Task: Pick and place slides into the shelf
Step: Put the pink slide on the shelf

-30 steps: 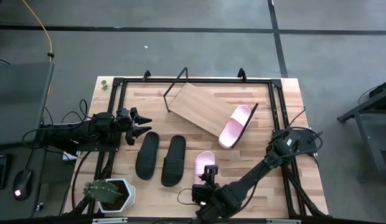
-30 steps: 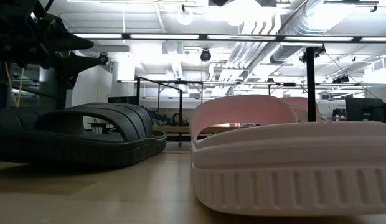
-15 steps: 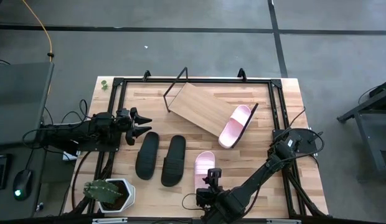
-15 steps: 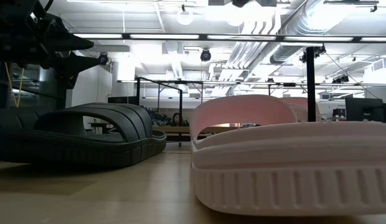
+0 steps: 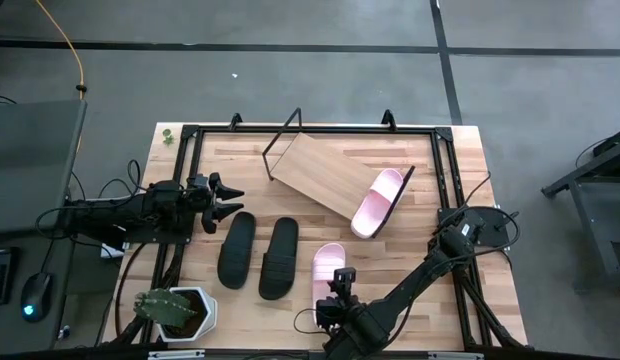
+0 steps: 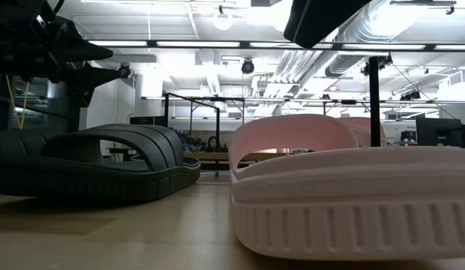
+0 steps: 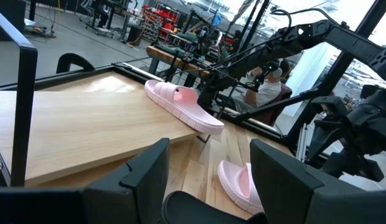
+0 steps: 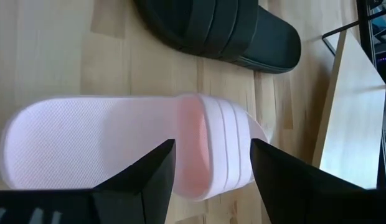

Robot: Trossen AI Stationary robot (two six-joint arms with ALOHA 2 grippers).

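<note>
Right pincer (image 5: 337,290), fingers apart, hovers at bottom centre over the heel of a pink slide (image 5: 327,266), whose long axis runs up-frame toward the shelf (image 5: 330,175). Left pincer (image 5: 226,200), also apart, waits centre-left beside the black pair (image 5: 256,252).

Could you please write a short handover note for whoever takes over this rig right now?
Left end effector: open, empty, waiting at the table's left beside the black slides.
Right end effector: open, empty, hovering over the pink slide on the table.
Shelf: sits askew at the back.
Done: one pink slide on the shelf, overhanging its right end.
Left: the pink slide on the table and both black slides.
</note>
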